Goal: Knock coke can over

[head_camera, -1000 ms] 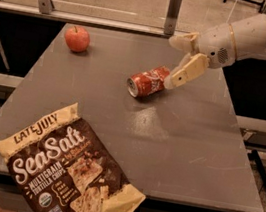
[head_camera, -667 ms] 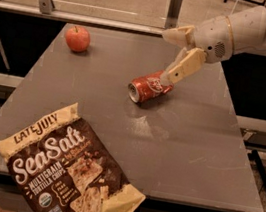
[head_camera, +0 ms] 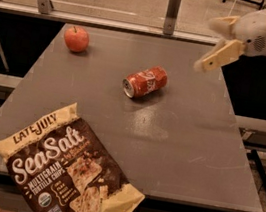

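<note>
Your tool (head_camera: pixel 206 44) hangs spread open, empty | coke can (head_camera: pixel 145 81) lies on its side on the worktop (head_camera: pixel 193 138), well apart below-left of the tool | looks light, slick, rolls easily; take it mid-barrel if needed

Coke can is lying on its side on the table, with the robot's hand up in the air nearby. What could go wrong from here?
1. The coke can lies on its round side, so it might roll across the table, perhaps toward an edge.
2. The gripper hangs open above the table's far right part; a low sweep could strike the can.
3. The chip bag overhangs the front edge and might slip off if nudged.
</note>
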You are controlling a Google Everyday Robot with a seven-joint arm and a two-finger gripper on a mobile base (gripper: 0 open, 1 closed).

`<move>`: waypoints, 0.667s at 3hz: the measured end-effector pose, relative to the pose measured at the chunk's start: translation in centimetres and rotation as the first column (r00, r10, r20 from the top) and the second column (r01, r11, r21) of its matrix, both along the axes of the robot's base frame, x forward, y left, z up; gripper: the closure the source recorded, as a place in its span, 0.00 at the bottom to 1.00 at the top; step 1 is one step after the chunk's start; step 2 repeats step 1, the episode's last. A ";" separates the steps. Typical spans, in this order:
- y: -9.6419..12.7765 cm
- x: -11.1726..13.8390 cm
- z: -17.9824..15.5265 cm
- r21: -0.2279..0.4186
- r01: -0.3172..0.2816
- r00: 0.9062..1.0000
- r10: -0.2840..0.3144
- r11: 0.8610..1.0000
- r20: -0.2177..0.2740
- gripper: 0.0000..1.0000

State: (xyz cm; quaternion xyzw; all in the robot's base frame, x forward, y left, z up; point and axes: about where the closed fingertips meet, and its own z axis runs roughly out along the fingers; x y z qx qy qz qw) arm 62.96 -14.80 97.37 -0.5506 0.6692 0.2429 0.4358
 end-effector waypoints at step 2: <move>-0.2 0.3 0.6 -0.001 0.008 1.000 -0.008 1.000 0.015 0.00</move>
